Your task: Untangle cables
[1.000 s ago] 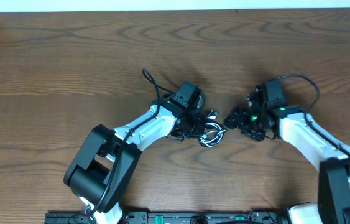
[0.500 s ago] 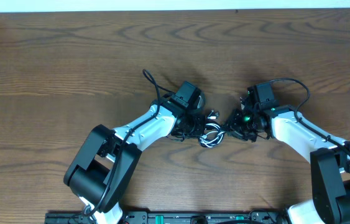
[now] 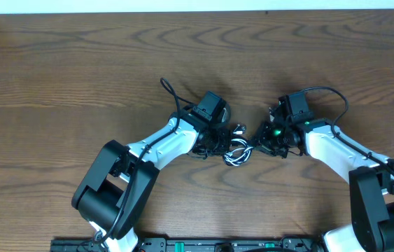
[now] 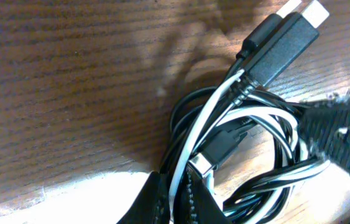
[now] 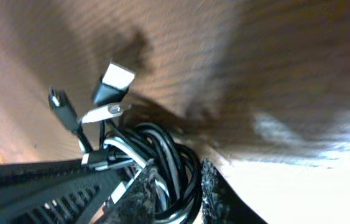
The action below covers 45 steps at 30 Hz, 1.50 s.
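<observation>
At the near edge of the brown wooden tabletop [image 3: 57, 63] a black bar [image 3: 203, 246] can be seen. Just past it the left arm [image 3: 158, 143] and the right arm [image 3: 336, 150] are bent in toward each other. A little further on, in the middle of the tabletop, the cables [image 3: 238, 150] are found as one small knot of black and white loops. The knot is laid on the wood right between the two arms. The left jaws are shut tight, and a white cord from the knot is pinched between their dark fingertips [image 4: 153, 202]. The right jaws are nearly shut too, and some black and white loops are squeezed between their fingertips [image 5: 138, 186]. In the left wrist view part of the knot is hidden by a bumpy black finger [image 4: 342, 134] on the right side. In the right wrist view the lower left of the knot is covered by a ridged black piece [image 5: 44, 186]. A black plug [image 5: 114, 84] with a pale tip is poked out of the knot, and a smaller plug [image 5: 63, 109] is seen near it. A small green light [image 3: 278, 131] is lit on the right arm. A thick black wire [image 3: 167, 89] is looped up behind the left arm, and another thick wire [image 3: 333, 92] is curved over the right arm. Further back the wood is marked with wavy grain lines. At the far edge a white strip [image 3: 197, 5] is seen.
</observation>
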Each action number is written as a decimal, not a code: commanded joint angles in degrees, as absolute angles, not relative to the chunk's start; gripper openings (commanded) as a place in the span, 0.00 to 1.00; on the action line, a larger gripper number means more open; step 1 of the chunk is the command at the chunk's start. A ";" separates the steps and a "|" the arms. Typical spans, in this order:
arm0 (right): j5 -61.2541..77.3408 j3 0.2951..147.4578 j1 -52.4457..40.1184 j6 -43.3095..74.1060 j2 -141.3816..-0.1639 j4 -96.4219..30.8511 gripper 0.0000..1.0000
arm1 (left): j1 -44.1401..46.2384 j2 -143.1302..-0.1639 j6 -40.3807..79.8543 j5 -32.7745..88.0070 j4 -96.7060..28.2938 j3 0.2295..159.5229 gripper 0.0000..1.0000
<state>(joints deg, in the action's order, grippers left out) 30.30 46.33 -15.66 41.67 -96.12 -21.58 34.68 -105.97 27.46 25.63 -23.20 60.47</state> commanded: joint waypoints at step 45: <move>22.70 48.64 -16.29 38.61 -79.83 -31.51 0.30 | 34.81 -94.41 16.32 24.77 -23.75 60.25 0.07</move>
